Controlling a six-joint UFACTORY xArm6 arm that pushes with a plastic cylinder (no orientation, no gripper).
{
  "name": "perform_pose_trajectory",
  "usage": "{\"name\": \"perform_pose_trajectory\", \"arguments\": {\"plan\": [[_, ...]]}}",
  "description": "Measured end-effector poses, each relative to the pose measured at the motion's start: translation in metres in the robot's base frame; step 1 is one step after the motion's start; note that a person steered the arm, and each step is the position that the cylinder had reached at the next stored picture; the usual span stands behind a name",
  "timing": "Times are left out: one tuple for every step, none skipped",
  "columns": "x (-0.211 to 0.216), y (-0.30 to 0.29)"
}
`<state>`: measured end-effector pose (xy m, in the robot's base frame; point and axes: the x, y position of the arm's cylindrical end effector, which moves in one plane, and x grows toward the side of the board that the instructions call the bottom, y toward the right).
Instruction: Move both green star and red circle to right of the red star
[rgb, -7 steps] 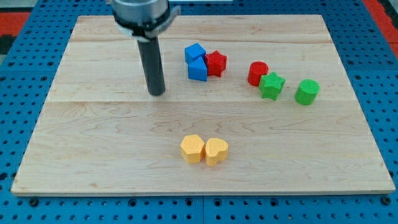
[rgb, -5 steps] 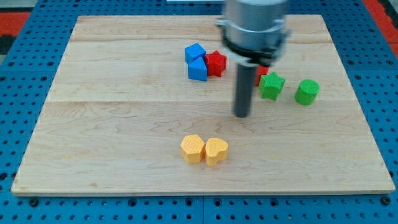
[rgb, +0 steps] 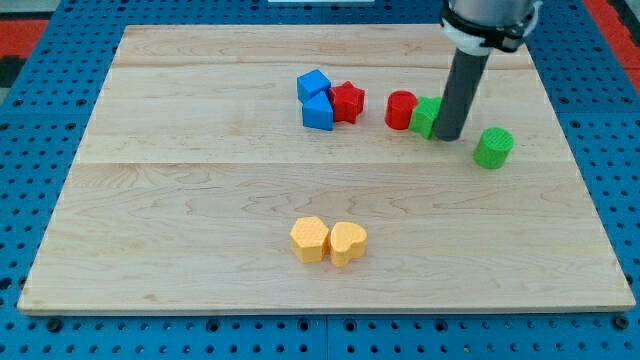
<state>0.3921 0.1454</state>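
The red star (rgb: 348, 101) sits near the view's top centre, touching two blue blocks (rgb: 316, 99) on its left. The red circle (rgb: 401, 110) stands to the right of the red star with a gap between them. The green star (rgb: 425, 116) touches the red circle's right side and is partly hidden by my rod. My tip (rgb: 449, 136) rests against the green star's right side. A green circle (rgb: 493, 147) stands apart further right.
Two yellow blocks (rgb: 328, 241) sit side by side near the view's bottom centre. The wooden board (rgb: 180, 200) lies on a blue pegboard; its right edge is near the green circle.
My tip swept from the view's left across to the right side of the green star. The red circle and green star have shifted left and slightly up, closer to the red star.
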Motion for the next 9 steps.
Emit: {"name": "perform_pose_trajectory", "arguments": {"plan": [[-0.015,-0.009],[-0.013,-0.011],[-0.011,-0.025],[-0.01,-0.046],[-0.01,-0.06],[0.006,-0.067],[0.034,-0.018],[0.001,-0.009],[-0.043,0.015]]}}
